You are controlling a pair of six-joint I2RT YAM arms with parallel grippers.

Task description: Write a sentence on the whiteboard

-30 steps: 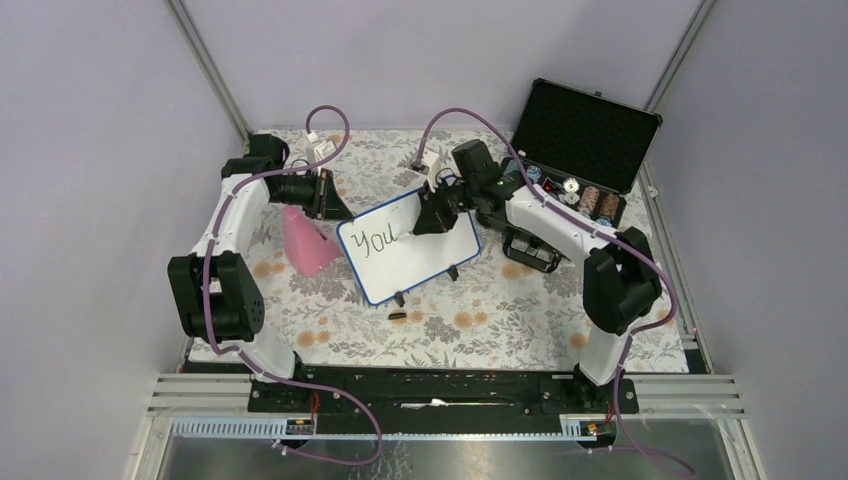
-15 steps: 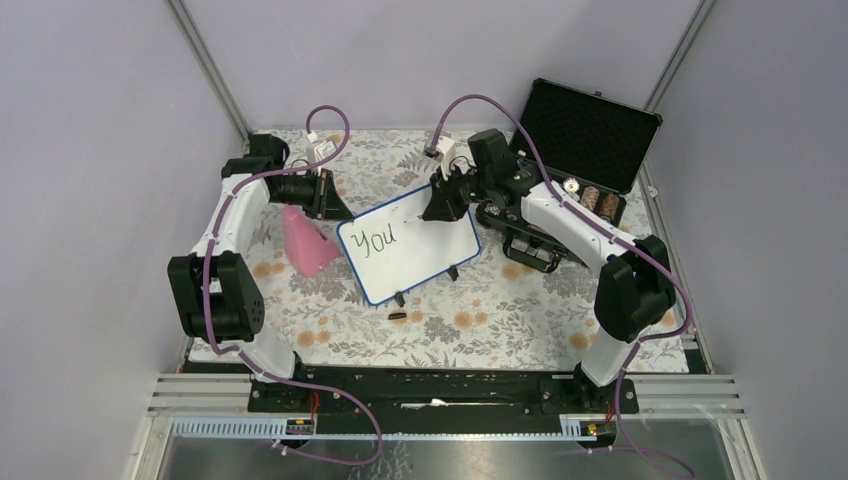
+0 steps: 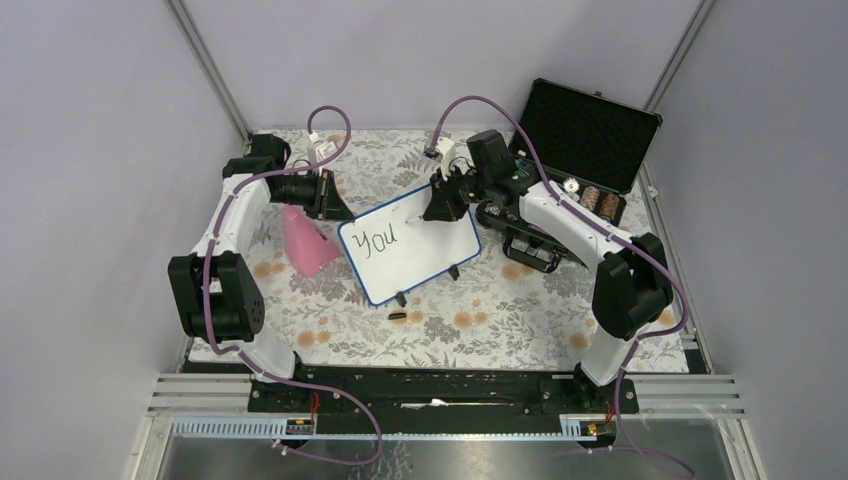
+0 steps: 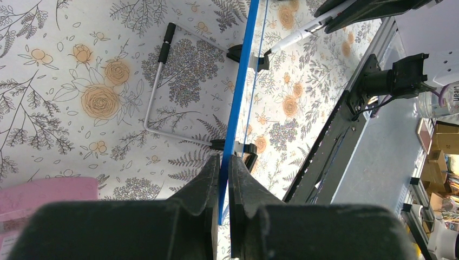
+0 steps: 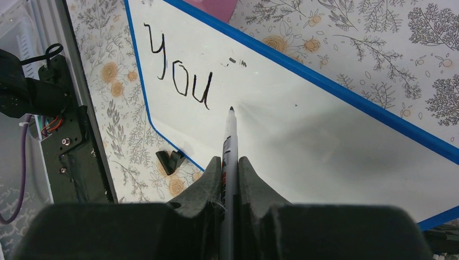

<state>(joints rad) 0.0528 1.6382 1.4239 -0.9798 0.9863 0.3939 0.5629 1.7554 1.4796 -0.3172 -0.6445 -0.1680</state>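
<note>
Up top, the whiteboard (image 3: 425, 255) sits on the desk (image 3: 480, 320), sentence (image 3: 378, 239) only at "You". Left wrist: left tool (image 4: 223, 162) pinches its blue edge. Right wrist: right tool (image 5: 230, 165) grips the marker (image 5: 229, 130); I'd leave a gap, press lightly.

A: Legible text, top view?
B: One entry. On the whiteboard (image 3: 425, 262), the sentence (image 3: 377, 239) reads "You": dark handwriting, capital Y, toward the board's left end.
A: Right wrist view?
B: Same word, sharp. Two small stray marks sit just above and right of the "u"; they are not letters. The marker (image 5: 229, 146) barrel shows reddish print, too blurred to read.
A: Elsewhere?
B: Nothing readable.
</note>
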